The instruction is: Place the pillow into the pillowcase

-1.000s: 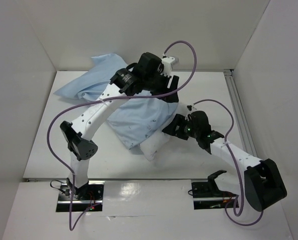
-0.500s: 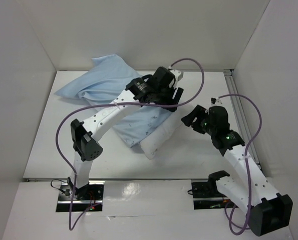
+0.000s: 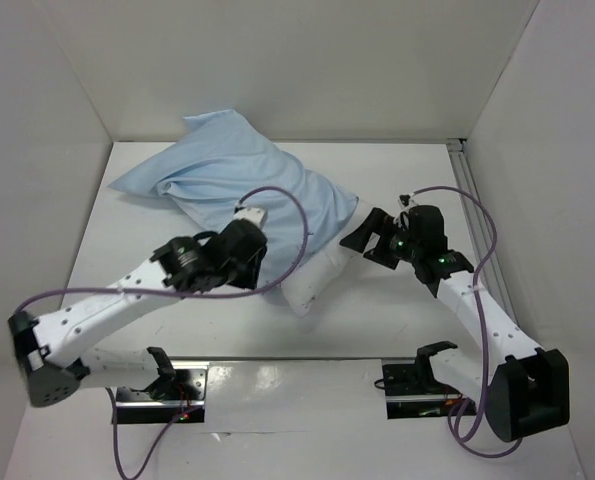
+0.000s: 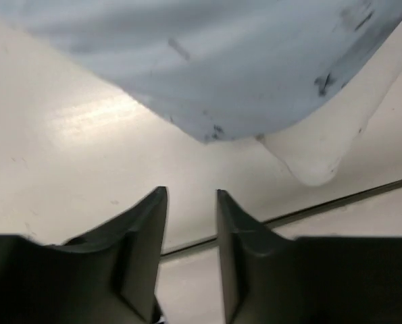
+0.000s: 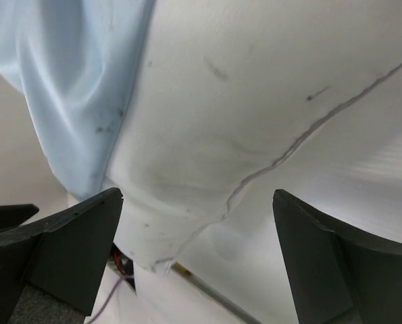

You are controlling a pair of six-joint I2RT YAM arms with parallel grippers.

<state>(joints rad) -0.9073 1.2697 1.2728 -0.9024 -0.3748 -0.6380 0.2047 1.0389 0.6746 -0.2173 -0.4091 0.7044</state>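
Most of the plump white pillow [image 3: 312, 285] lies inside the limp blue pillowcase [image 3: 247, 185] at frame centre, one end poking out lower right. The right gripper [image 5: 197, 196] gapes wide there; the left gripper [image 4: 191, 196], narrowly parted, holds nothing. Both look light and floppy, so pinch the case's hem.

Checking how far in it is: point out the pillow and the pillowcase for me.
pillow [image 3: 322, 275]: top view, on the bare white end showing past the blue cloth.
pillowcase [image 3: 242, 180]: top view, on the middle of the blue fabric.
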